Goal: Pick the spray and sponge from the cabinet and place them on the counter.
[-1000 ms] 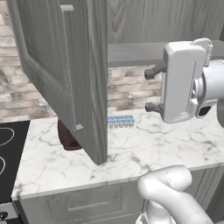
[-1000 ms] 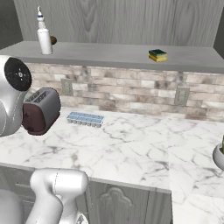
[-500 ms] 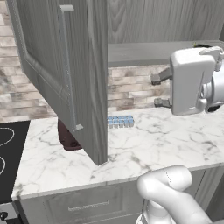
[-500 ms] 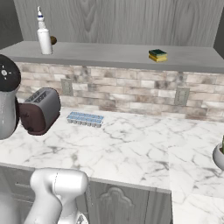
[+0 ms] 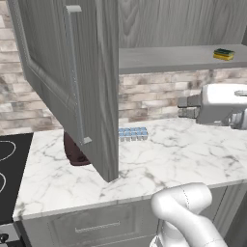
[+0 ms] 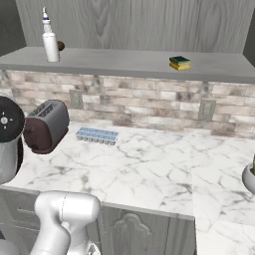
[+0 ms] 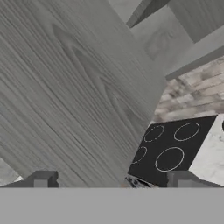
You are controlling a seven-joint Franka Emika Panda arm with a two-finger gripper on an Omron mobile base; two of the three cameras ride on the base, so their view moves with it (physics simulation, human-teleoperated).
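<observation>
Grey door (image 5: 72,87) looms just ahead of the spread, empty gripper (image 7: 113,178); swinging toward the spray (image 6: 50,42) risks clipping it.

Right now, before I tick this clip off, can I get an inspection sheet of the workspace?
Surface: white marble counter, mostly bare.
Job's things: spray bottle upright at the left end of the cabinet shelf; sponge lying further right on the same shelf. Neither is on the counter yet.
Clutter: toaster and ice-cube tray on the counter near the brick wall; a small brown thing behind the bottle, too hidden to name.
Grippers: gripper open, holding nothing, facing the cabinet door.
Cables: nothing seen.
Surroundings: the door stands swung open over the counter; black stovetop at the left; wall sockets in the brick.
</observation>
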